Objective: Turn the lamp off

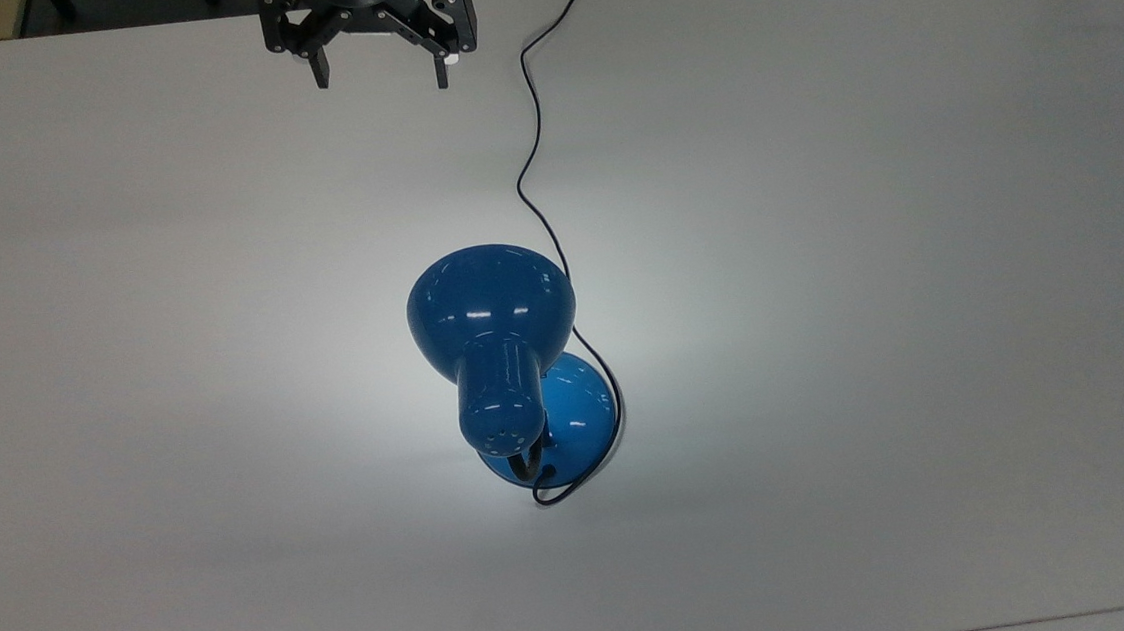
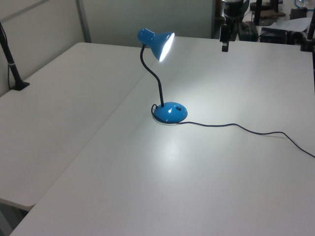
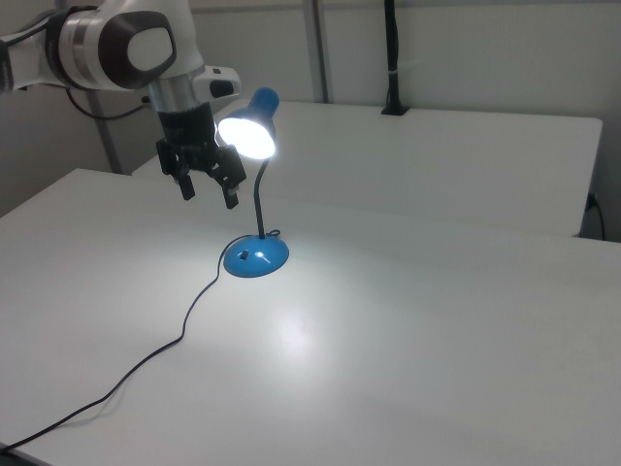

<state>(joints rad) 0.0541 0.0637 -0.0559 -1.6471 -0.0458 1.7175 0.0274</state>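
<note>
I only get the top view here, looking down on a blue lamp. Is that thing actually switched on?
Observer: Yes. In the right view the lamp shade's opening glows bright white.
Operator: Is there a switch anywhere?
Observer: The right view shows a small dark switch on top of the round base, on the side facing the cord.
Operator: Is the robot's claw touching the lamp?
Observer: No. In the left view the gripper hangs in the air above the table, well apart from the lamp.
</note>
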